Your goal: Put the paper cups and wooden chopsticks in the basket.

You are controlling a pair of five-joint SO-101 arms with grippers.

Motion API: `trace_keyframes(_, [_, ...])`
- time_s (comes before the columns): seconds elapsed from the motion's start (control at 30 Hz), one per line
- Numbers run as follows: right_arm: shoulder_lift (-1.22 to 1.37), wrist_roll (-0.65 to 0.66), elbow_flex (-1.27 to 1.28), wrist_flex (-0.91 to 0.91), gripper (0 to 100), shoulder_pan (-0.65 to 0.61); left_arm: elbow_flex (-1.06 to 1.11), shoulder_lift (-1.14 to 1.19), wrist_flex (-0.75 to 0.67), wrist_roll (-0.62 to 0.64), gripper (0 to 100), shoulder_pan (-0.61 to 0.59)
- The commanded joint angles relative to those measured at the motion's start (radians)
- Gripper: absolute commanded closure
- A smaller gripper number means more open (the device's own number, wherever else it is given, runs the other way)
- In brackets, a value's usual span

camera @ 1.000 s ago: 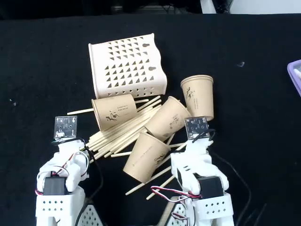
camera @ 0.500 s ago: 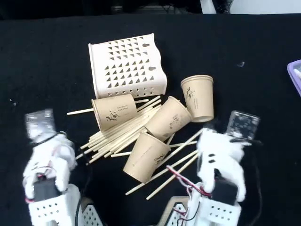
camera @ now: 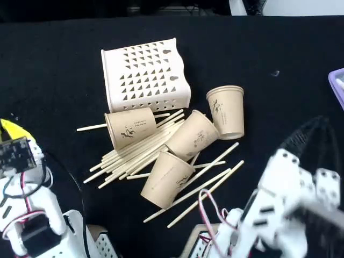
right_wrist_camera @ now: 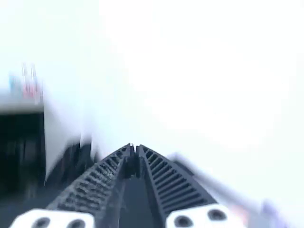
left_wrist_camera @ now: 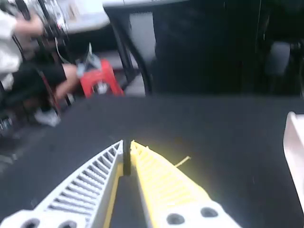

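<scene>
Left tool (left_wrist_camera: 127,145): white and yellow fingers pressed together at the tips, nothing between them. Right tool (right_wrist_camera: 134,148): likewise pressed together and empty. Change over the last second: both arms stood close against the pile below the basket (camera: 145,75); the left arm (camera: 24,183) has since swung out well to the basket's left, and the right arm (camera: 285,188) has swung out and up, well to its lower right, with its tool aimed off the bench (camera: 269,43). Nothing was picked up in that swing. Judgement: the task is not started, and both arms must come back in before any grasp. The basket lies on its side, perforated wall up. Four paper cups (camera: 130,127) lie toppled just below it, the nearest almost touching its lower wall. The chopsticks (camera: 137,153) are fanned under and between the cups, with a few loose sticks running from the lowest cup toward the right arm. All task items lie between the two arms, well apart from either tool.
</scene>
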Motion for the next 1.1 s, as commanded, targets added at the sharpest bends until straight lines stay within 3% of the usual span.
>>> trace_keyframes(0.0, [-0.081, 0.009, -0.24, -0.028, 98.2, -0.043, -0.208, 0.011, -0.031, -0.002, 85, -0.008])
trace_keyframes(0.3, [0.197, 0.003, -0.608, 0.071, 91.3, -0.101, -0.476, 0.121, -0.031, -0.002, 90, 0.001])
trace_keyframes(0.4, [0.357, 0.008, -0.668, 0.189, 91.3, -0.187, -0.484, 0.29, 0.003, -0.002, 88, 0.007])
trace_keyframes(0.5, [0.538, 0.008, -0.662, 0.31, 91.3, -0.305, -0.489, 0.508, 0.12, -0.008, 85, 0.097])
trace_keyframes(0.67, [0.811, 0.002, -0.456, 0.433, 91.3, -0.474, -0.501, 0.884, 0.21, 0.028, 80, 0.205])
trace_keyframes(0.87, [0.92, 0.014, -0.048, 0.115, 91.3, -0.442, -0.684, 1.201, 0.216, 0.201, 77, 0.274])
trace_keyframes(1.07, [0.897, 0.064, 0.338, -0.264, 91.3, -0.39, -0.972, 1.433, 0.324, 0.307, 77, 0.38])
